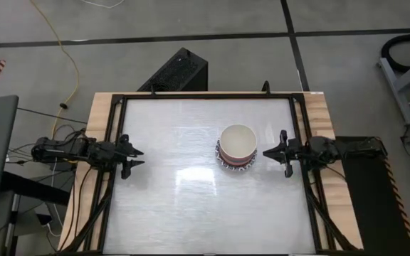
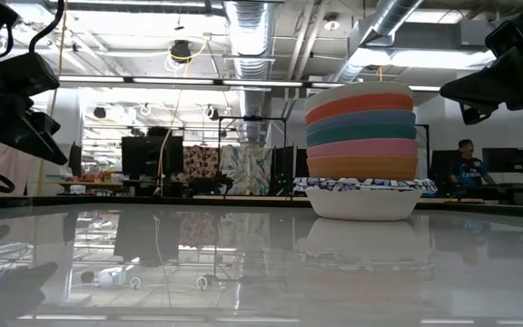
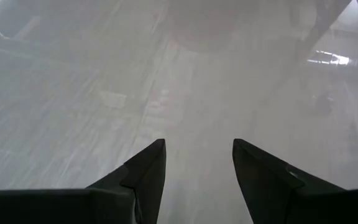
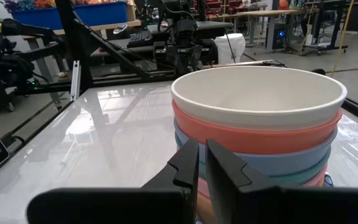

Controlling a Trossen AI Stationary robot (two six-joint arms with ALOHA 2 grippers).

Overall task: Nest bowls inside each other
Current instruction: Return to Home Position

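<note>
The bowls stand nested in one stack (image 1: 236,147) right of the table's middle. A cream bowl (image 4: 260,93) is on top, with orange, blue, dark green, pink and orange ones under it. The lowest, a white bowl with a blue-patterned rim (image 2: 363,193), rests on the table. My right gripper (image 1: 265,152) hovers level just right of the stack, shut, touching nothing; in its wrist view (image 4: 202,155) the stack fills the space ahead. My left gripper (image 1: 139,157) waits open at the table's left edge, with bare tabletop between its fingers (image 3: 199,155).
A black frame (image 1: 205,97) runs around the white tabletop. A black box (image 1: 176,71) stands beyond the far edge. Bare table spreads left of the stack and toward the near edge. A person (image 2: 466,156) sits far off in the room behind.
</note>
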